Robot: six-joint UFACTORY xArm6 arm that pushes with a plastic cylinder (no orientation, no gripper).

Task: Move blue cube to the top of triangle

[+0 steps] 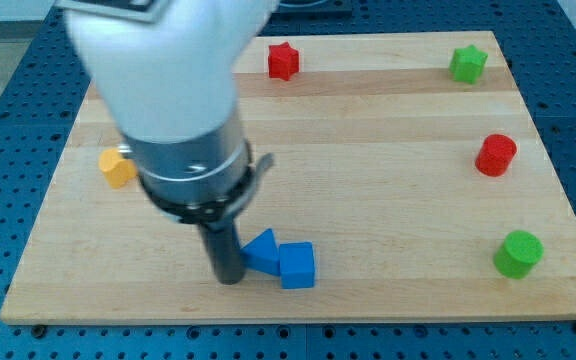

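Blue cube touches blue triangle, right and nearer, not far side. My tip, bare rod grasping nothing, just left of triangle.

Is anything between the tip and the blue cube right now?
Yes. In the camera view, the blue triangle lies between my tip and the blue cube; it touches the cube and sits right beside the tip.

Blue cube: small solid blue block, flat on my wooden counter, near the view's bottom edge.
Blue triangle: blue wedge, touching the cube's upper-left corner, on the cube's left.
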